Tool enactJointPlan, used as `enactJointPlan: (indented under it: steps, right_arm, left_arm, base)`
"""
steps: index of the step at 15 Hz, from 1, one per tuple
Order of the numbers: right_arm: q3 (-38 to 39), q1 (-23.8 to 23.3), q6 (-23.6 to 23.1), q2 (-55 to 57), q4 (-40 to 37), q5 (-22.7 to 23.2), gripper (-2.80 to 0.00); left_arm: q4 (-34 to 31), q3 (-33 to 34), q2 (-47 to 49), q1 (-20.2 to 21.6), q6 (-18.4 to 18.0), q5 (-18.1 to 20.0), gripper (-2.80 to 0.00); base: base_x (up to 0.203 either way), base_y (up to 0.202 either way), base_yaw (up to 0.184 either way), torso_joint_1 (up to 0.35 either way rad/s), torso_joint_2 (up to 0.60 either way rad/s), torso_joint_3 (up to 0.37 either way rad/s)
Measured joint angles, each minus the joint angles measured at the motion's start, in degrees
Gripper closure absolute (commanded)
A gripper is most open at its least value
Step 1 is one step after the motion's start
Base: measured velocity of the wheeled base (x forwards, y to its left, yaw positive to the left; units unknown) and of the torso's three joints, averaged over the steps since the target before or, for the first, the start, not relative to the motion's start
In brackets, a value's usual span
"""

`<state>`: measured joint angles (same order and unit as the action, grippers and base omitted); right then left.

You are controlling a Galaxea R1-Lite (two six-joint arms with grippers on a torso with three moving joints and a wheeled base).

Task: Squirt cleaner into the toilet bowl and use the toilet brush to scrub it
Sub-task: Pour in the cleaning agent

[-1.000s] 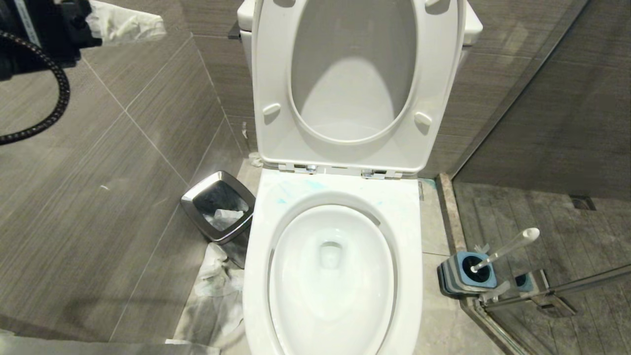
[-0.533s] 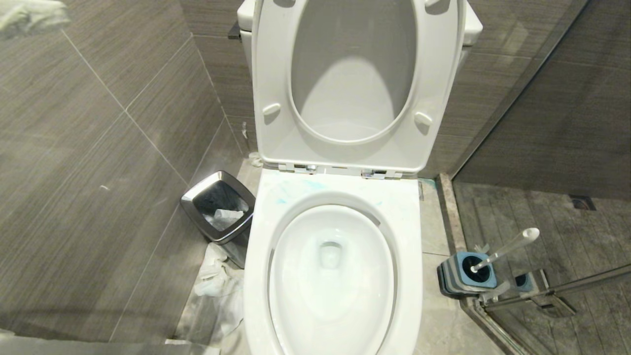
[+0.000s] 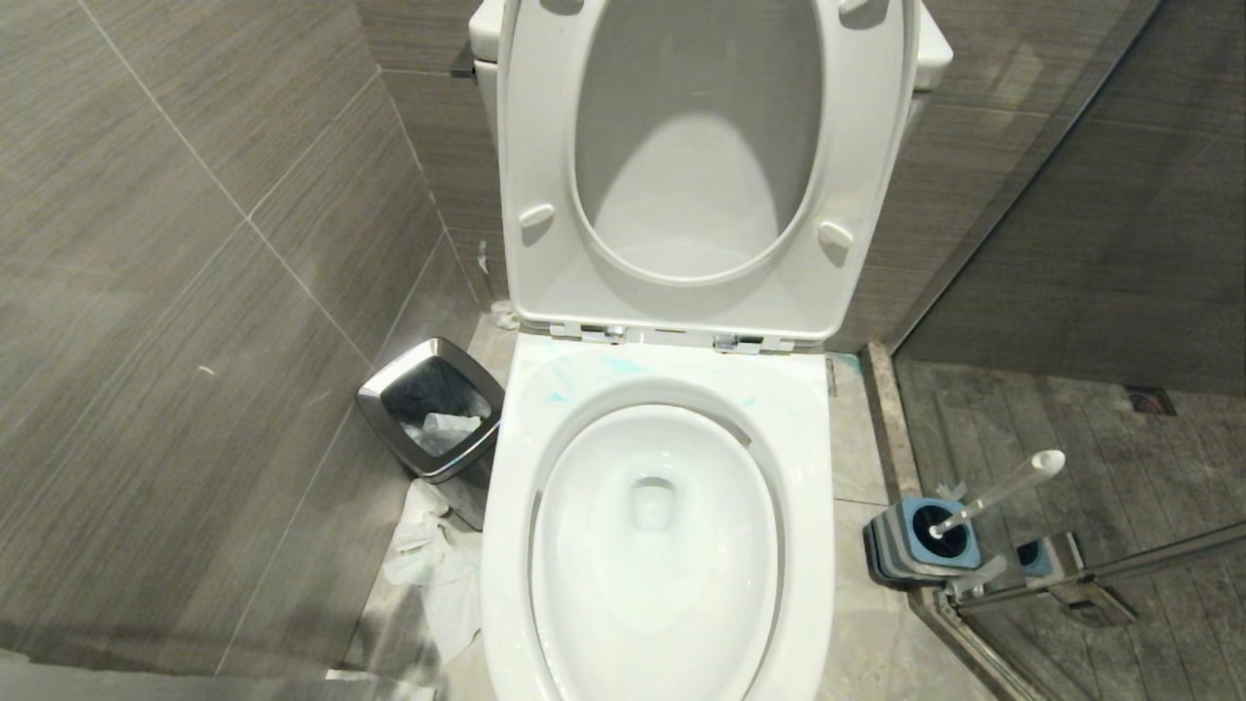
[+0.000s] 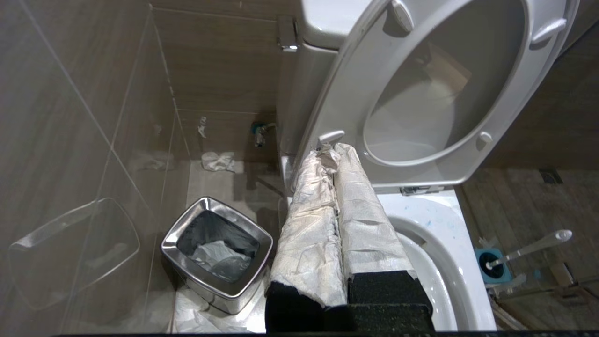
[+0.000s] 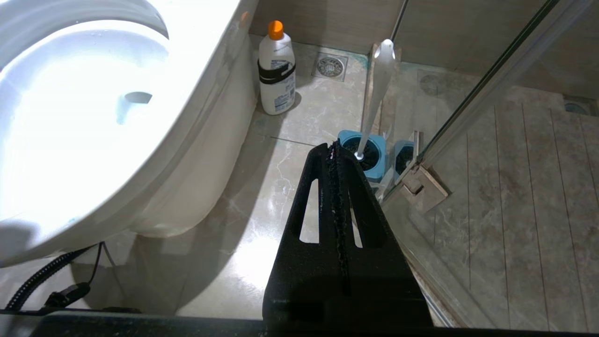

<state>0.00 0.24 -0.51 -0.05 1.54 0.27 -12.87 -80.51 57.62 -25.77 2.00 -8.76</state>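
Note:
The white toilet bowl [image 3: 662, 594] stands with seat and lid raised. Thin turquoise smears of cleaner [image 3: 584, 375] mark the back of its rim. To its right the toilet brush [image 3: 1003, 485] leans in a blue-and-grey holder [image 3: 920, 550] on the floor. My left gripper [image 4: 333, 150], its fingers wrapped in white paper, is shut and empty. It hangs high up to the left of the toilet, outside the head view. My right gripper [image 5: 330, 146] is shut and empty, low beside the bowl, a short way from the brush [image 5: 376, 89].
A steel-rimmed bin [image 3: 389, 391] stands left of the toilet, with crumpled paper [image 3: 428, 570] on the floor beside it. A white bottle with an orange cap [image 5: 277, 70] stands against the toilet's base. A glass shower door [image 5: 491, 89] runs close behind the brush holder.
My left arm, seen at the head view's upper left corner a second ago, has moved out of that view. Toilet, brush and bin have not moved.

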Motion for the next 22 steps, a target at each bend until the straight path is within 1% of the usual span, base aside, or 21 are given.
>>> enactJointPlan:
  steps: [2,5,8,9,11,12,13,14,15,17,19,20,22]
  right_arm:
    - [0.0,0.0,0.0,0.0,0.0,-0.03,0.0]
    - [0.0,0.0,0.0,0.0,0.0,-0.05,0.0]
    - [0.0,0.0,0.0,0.0,0.01,-0.02,0.0]
    - [0.0,0.0,0.01,0.0,0.02,-0.05,0.0]
    - [0.0,0.0,0.0,0.0,0.02,-0.02,0.0]
    - [0.0,0.0,0.0,0.0,0.02,-0.02,0.0]
    - [0.0,-0.02,0.0,0.0,0.0,-0.02,0.0]
    - [0.0,-0.02,0.0,0.0,0.02,-0.05,0.0]
    - [0.0,-0.02,0.0,0.0,0.0,-0.03,0.0]
    - [0.0,-0.01,0.0,0.0,0.02,-0.04,0.0]
    - [0.0,0.0,0.02,0.0,0.02,-0.05,0.0]
    - [0.0,0.0,0.02,0.0,0.01,-0.05,0.0]
    - [0.0,0.0,0.0,0.0,0.02,-0.03,0.0]
  left_arm:
    - [0.0,0.16,-1.95,0.02,-0.05,-1.05,0.0]
    - [-0.13,2.52,-6.02,0.12,-0.02,-3.14,0.0]
    - [-0.14,4.86,-11.35,0.56,-0.47,-7.47,0.0]
    - [-0.16,5.82,-13.65,1.46,-1.05,-8.16,0.0]
    - [-0.16,8.18,-18.64,3.59,-2.82,-8.27,0.0]
    - [-0.17,9.84,-21.63,5.85,-3.82,-7.51,0.0]
    - [-0.21,11.24,-23.86,9.01,-4.11,-5.57,0.0]
    - [-0.58,12.62,-26.5,12.95,-4.12,-2.14,0.0]
    - [-1.57,13.84,-29.15,16.32,-4.01,2.22,0.0]
    - [-5.12,16.7,-35.03,21.3,-3.84,11.74,0.0]
    - [-7.33,21.22,-40.75,24.58,-3.72,19.59,0.0]
    - [-7.69,23.23,-42.98,25.51,-3.58,22.36,0.0]
    - [-7.94,25.6,-46.12,26.26,-2.4,25.98,0.0]
  base:
    - [0.0,0.0,0.0,0.0,0.0,0.0]
    - [0.0,0.0,0.0,0.0,0.0,0.0]
    - [0.0,0.0,0.0,0.0,0.0,0.0]
    - [0.0,0.0,0.0,0.0,0.0,0.0]
    - [0.0,0.0,0.0,0.0,0.0,0.0]
    - [0.0,0.0,0.0,0.0,0.0,0.0]
    - [0.0,0.0,0.0,0.0,0.0,0.0]
    - [0.0,0.0,0.0,0.0,0.0,0.0]
    - [0.0,0.0,0.0,0.0,0.0,0.0]
    - [0.0,0.0,0.0,0.0,0.0,0.0]
    - [0.0,0.0,0.0,0.0,0.0,0.0]
    - [0.0,0.0,0.0,0.0,0.0,0.0]
    - [0.0,0.0,0.0,0.0,0.0,0.0]
